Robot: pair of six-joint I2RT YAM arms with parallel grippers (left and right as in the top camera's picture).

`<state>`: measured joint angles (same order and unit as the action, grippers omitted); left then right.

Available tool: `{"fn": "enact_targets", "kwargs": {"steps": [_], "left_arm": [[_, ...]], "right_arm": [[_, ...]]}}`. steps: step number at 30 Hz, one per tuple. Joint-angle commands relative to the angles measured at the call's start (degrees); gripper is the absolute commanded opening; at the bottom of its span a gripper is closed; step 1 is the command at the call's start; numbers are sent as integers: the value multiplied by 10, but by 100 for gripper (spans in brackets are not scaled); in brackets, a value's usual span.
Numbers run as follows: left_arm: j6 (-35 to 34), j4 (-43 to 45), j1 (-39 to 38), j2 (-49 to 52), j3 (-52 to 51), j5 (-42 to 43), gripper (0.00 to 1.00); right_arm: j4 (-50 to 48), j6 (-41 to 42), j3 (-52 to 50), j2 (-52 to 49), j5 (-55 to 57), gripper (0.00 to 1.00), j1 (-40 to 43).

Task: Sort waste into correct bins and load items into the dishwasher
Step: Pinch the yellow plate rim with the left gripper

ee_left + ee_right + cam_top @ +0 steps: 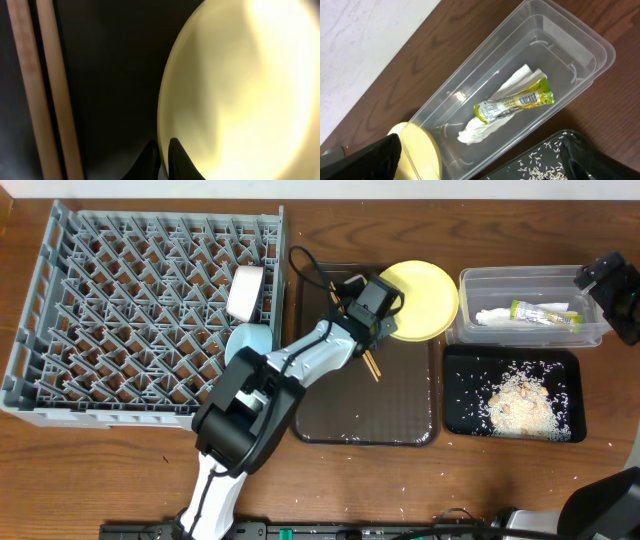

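Observation:
My left gripper (388, 318) is shut on the near-left rim of the round yellow plate (425, 298), which lies on the brown tray's back right corner. In the left wrist view the plate (240, 90) has its rim between the fingers (163, 146). The chopsticks (372, 365) lie on the brown tray beside the gripper and also show in the left wrist view (45, 95). My right gripper (603, 280) is open and empty above the clear tub (470, 285), which holds the green-and-yellow wrapper (515, 102) and white napkin (487, 127). The black tray (455, 395) holds rice scraps (520, 402).
The grey dish rack (60, 290) fills the left side. A white bowl (245, 292) stands on edge near the rack's right wall, and a light blue bowl (248, 340) sits below it. The brown serving tray (400, 405) lies between the rack and the bins.

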<state>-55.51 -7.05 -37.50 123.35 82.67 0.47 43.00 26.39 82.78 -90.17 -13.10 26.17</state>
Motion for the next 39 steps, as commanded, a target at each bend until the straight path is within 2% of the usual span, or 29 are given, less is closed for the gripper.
{"fn": "enact_targets", "kwargs": {"steps": [1, 10, 18, 21, 25, 28, 33, 39], "left_arm": [[3, 20, 13, 9, -4, -11, 8], [-7, 41, 57, -38, -4, -6, 7], [111, 20, 76, -161, -4, 4, 7], [120, 19, 76, -183, -4, 4, 8], [120, 17, 70, -172, -4, 4, 38], [120, 16, 62, -146, -4, 4, 47], [115, 22, 48, -90, -4, 4, 48], [76, 50, 45, -27, -4, 4, 49]], "right_arm": [[1, 3, 4, 0, 0, 99, 1], [1, 3, 4, 0, 0, 99, 1], [1, 3, 4, 0, 0, 99, 0], [1, 3, 4, 0, 0, 99, 0], [1, 3, 4, 0, 0, 99, 1], [1, 3, 4, 0, 0, 99, 1], [1, 3, 4, 0, 0, 99, 1], [1, 3, 4, 0, 0, 99, 1]]}}
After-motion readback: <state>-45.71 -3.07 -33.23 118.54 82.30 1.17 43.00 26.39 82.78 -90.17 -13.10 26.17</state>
